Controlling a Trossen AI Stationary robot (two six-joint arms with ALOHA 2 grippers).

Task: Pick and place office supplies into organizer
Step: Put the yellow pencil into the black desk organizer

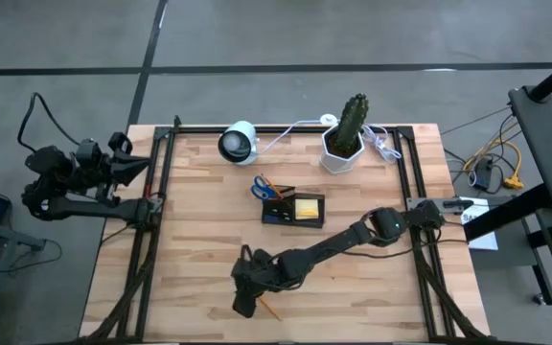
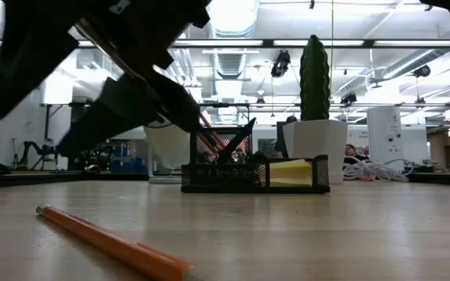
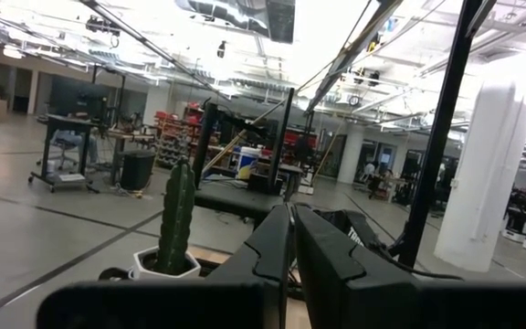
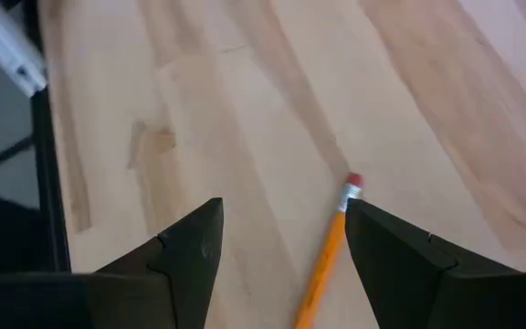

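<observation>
Nearest the lens, an orange pencil [image 4: 325, 259] lay loose on the table, well apart from the organizer [image 1: 293, 209]. Above it the right gripper [image 4: 281, 239] was half open, seemingly for pickup; the left gripper [image 3: 290, 239] was clenched empty, parked far from the organizer.

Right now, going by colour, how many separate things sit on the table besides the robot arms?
Orange: at least 2, pencils
Black: 1, organizer
Blue: 1, scissors
Yellow: 1, sticky-note pad
Green: 1, cactus
White: 2, hexagonal pot, camera
Total: at least 8
</observation>
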